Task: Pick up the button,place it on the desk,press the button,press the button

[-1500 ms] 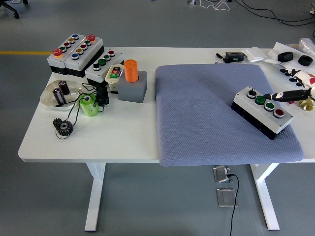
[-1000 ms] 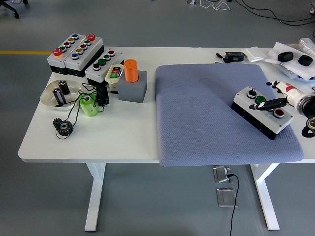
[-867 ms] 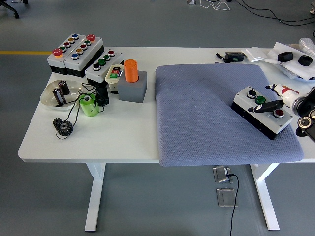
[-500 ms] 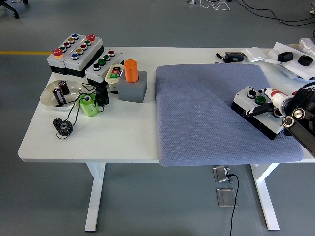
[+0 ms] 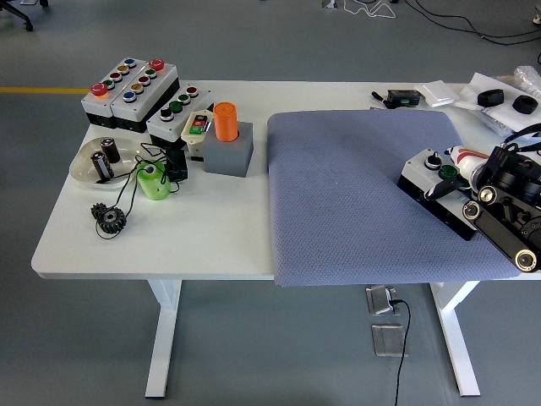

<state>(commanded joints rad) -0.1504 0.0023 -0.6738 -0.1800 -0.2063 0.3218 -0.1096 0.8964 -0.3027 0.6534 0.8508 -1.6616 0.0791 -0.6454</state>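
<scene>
The button box (image 5: pixel 439 190), white-topped with black sides, is seen lying on the right part of a blue-grey mat (image 5: pixel 372 199) spread over the right half of the white table (image 5: pixel 169 241). A black knob and a green button are visible along the box's top; the rest of the top is covered by the arm. The right robot hand (image 5: pixel 461 173) is brought in from the right edge and is placed directly over the box. One dark finger (image 5: pixel 438 189) is stretched out to the left, across the box's top, with its tip at the near-left long edge. Whether the finger is pressing on a button cannot be told. Another finger, white and red with a dark tip, shows at the box's far side, so the hand is seen spread across the box; nothing is seen held in it. The black forearm is laid across the mat's right corner, toward the lower right.

On the left half of the table, well apart from the box, other button boxes (image 5: pixel 135 89) are grouped at the far corner. Near them an orange cylinder (image 5: pixel 225 121) is set upright in a grey block (image 5: pixel 228 154). A clear dish (image 5: pixel 101 162), a green cup (image 5: pixel 151 181) and a black gear (image 5: pixel 110 220) are placed nearer the front.
</scene>
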